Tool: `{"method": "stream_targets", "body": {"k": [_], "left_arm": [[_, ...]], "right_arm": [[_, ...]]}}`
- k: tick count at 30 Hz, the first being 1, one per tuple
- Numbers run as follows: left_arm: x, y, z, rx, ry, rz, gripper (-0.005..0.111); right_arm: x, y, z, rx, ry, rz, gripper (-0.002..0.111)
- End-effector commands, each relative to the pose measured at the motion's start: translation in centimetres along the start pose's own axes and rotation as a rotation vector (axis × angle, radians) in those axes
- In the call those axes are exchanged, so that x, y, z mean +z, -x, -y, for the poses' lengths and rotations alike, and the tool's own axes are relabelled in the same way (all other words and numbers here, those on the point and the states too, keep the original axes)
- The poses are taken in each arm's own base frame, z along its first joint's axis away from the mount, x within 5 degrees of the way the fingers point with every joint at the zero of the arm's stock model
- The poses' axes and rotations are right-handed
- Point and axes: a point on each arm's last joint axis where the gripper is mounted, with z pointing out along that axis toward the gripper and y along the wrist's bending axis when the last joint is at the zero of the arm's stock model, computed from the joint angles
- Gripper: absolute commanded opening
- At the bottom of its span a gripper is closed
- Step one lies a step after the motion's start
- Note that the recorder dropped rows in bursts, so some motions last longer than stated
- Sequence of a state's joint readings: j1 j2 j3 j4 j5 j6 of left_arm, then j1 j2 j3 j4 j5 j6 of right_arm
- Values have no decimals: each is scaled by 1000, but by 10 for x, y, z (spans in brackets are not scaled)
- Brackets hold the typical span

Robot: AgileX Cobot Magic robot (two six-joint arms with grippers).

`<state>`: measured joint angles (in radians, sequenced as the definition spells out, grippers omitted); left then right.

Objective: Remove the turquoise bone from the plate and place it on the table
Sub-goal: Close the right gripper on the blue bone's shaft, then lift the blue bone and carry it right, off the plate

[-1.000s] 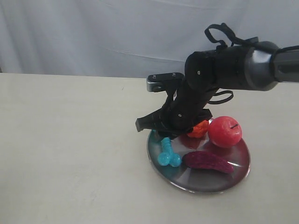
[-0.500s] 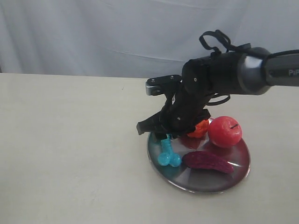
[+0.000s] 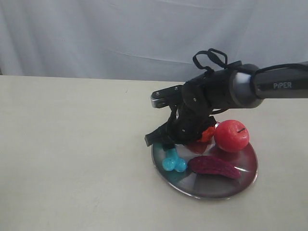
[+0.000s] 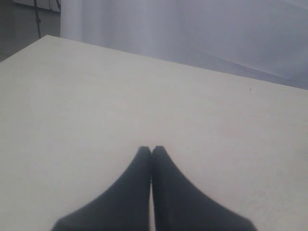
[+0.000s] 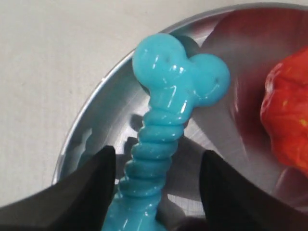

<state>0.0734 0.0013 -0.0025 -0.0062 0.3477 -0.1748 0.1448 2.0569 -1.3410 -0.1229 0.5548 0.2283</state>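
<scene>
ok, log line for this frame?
phase: pre-grasp | right tool: open, straddling bone shaft | bone: on plate | left tool: shut, over table

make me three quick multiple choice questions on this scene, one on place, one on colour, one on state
1. The turquoise bone lies: A on a cloth; B on the plate; C in a bowl.
2. The apple is: A green; B yellow; C red.
3. The right jaws are: A open astride the bone's shaft; B shut on the bone; C shut on the apple.
Answers: 1 B, metal shows beneath it; 2 C, red in the exterior view; 3 A, gaps show either side of the shaft in the right wrist view.
</scene>
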Motion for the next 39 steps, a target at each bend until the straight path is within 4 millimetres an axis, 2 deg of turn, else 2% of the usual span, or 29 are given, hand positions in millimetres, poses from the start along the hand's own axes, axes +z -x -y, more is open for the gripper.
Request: {"method": "stream_targets", "body": {"k": [1, 11, 13, 14, 15, 17, 22, 27, 32, 39], "left_arm": [[0, 0, 0, 3, 6, 5, 0], [0, 0, 0, 3, 6, 5, 0], [0, 0, 0, 3, 6, 5, 0], [0, 0, 0, 3, 6, 5, 0], [0, 0, 0, 3, 6, 5, 0], [0, 0, 0, 3, 6, 5, 0], [0, 0, 0, 3, 6, 5, 0], [0, 0, 0, 3, 6, 5, 0], [0, 0, 0, 3, 6, 5, 0], [0, 0, 0, 3, 6, 5, 0]], "right_arm": [[8, 1, 1, 1, -7, 8, 51], [12, 0, 1, 25, -3, 1, 51], [12, 0, 1, 25, -4, -1, 36], [12, -1, 1, 25, -5, -8, 21], [12, -2, 1, 25, -7, -14, 13], [12, -2, 1, 25, -9, -22, 2], [-1, 2, 1, 27, -5, 6, 0], [-38, 13, 1, 65, 28, 92, 0], [-94, 20, 3, 84, 49, 188, 0], [-169, 14, 16, 82, 12, 275, 0]]}}
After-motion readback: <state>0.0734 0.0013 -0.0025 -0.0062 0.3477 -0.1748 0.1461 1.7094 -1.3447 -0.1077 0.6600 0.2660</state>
